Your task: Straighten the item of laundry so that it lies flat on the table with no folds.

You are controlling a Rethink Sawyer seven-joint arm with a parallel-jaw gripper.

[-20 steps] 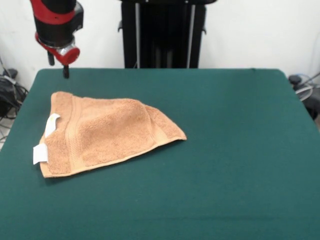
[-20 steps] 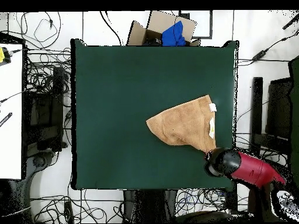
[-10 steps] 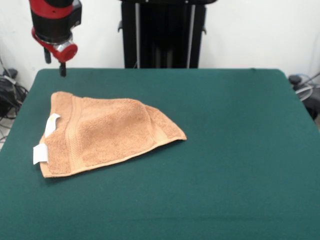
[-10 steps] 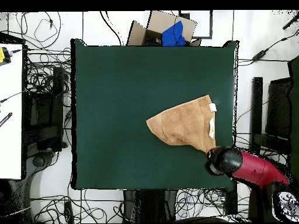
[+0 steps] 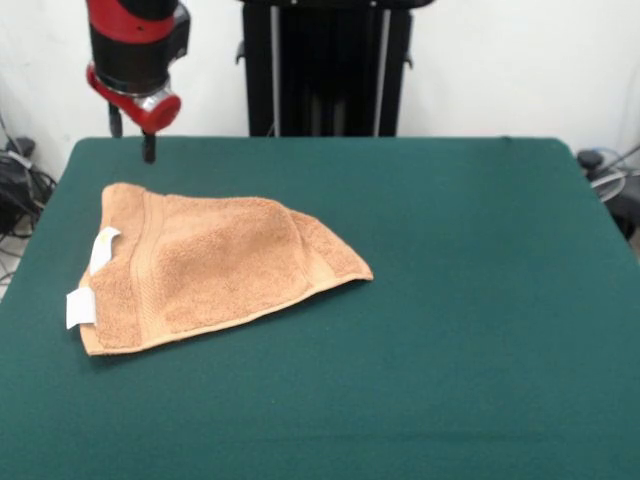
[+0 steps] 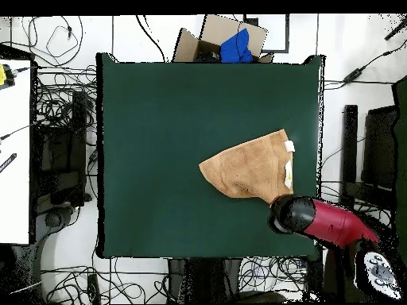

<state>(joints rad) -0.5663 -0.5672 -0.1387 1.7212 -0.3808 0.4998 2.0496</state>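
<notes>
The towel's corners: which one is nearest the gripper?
The far corner on the towel, at its tagged end, lies almost beneath the gripper. The pointed folded corner lies farthest away.

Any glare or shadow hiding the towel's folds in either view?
Front view: even light, no glare; the towel shows its folded flap and white tag clearly, with a thin shadow under its near edge. Overhead view: the folds read poorly, and the arm's end covers the towel's corner.

Arm (image 5: pixel 135 40) cut off above tool (image 5: pixel 132 138)
</notes>
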